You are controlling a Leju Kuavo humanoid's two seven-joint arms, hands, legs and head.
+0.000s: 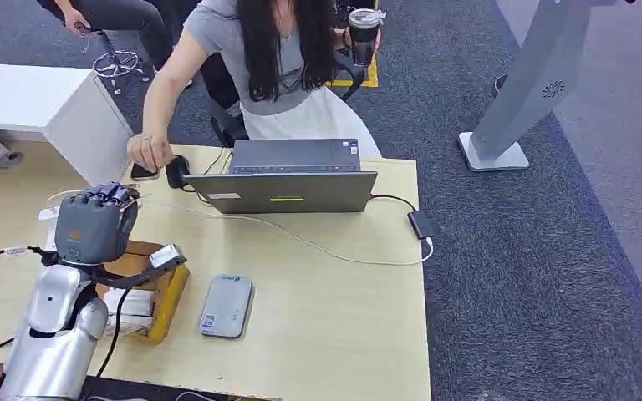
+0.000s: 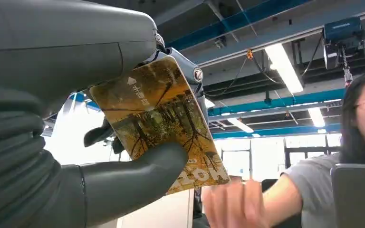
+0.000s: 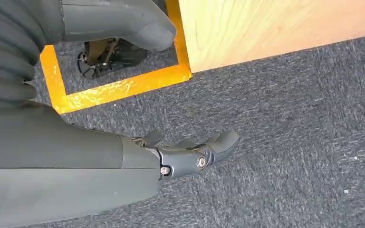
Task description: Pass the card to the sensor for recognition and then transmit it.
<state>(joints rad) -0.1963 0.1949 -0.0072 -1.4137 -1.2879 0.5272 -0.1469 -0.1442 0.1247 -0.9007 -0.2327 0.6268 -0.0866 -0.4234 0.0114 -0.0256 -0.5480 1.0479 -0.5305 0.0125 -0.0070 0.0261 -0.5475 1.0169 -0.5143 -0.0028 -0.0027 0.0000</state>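
Left hand (image 1: 94, 219), at the left of the head view near the table's (image 1: 343, 334) left edge, grasps the card (image 2: 159, 121) between thumb and fingers. Card face: yellow-brown tree print. Reader (image 1: 226, 306) lies lower centre. Right hand (image 3: 190, 154) hangs released above carpet.
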